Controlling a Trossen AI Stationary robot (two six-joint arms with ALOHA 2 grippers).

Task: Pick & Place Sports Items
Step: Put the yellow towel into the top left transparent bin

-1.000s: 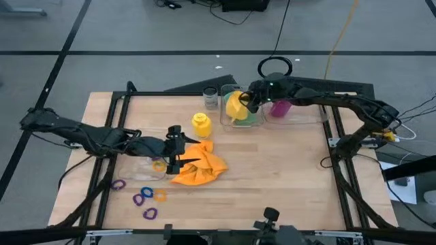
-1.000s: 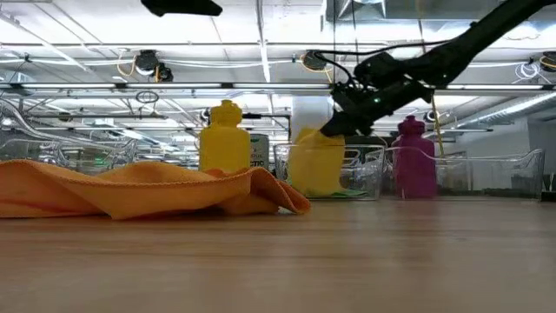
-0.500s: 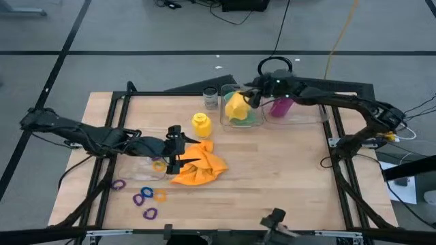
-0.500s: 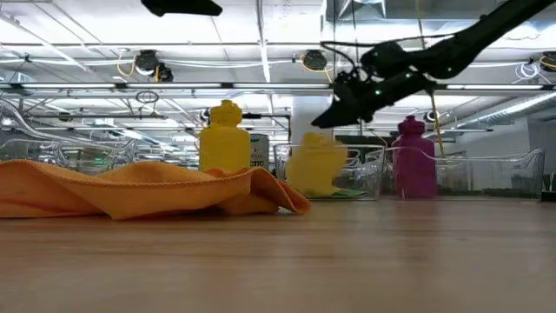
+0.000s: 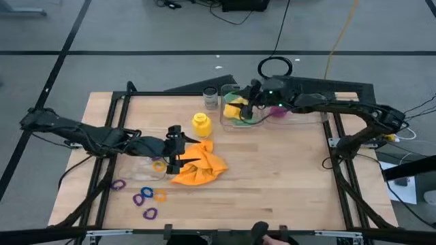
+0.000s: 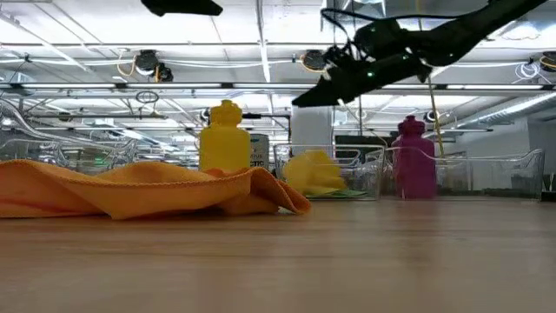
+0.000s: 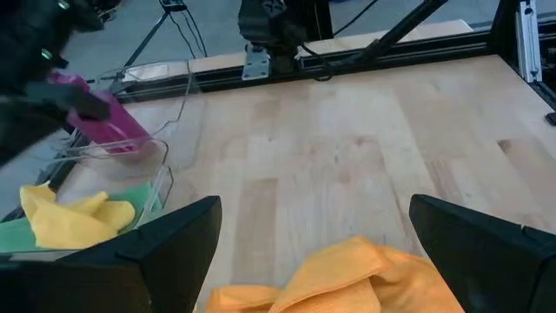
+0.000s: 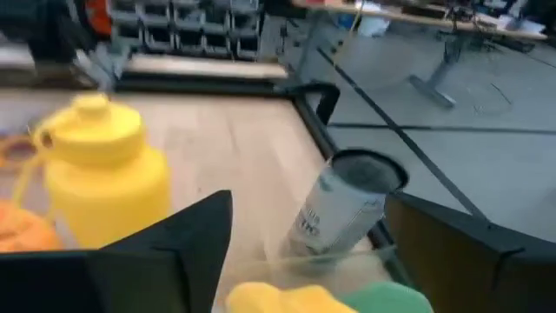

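The yellow cloth (image 5: 235,107) lay boxed on the green one, the right gripper (image 5: 249,104) spread empty above it (the orange cloth (image 5: 199,163), bottles and rings waited), the left gripper (image 5: 174,151) spread over the orange cloth.

Orange cloth (image 7: 347,283) lies between spread fingers (image 7: 165,243).

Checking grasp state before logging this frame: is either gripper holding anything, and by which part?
Nothing is held. The right gripper is open above the yellow soft cloth lying in the clear plastic box. The left gripper is open over the orange soft cloth.
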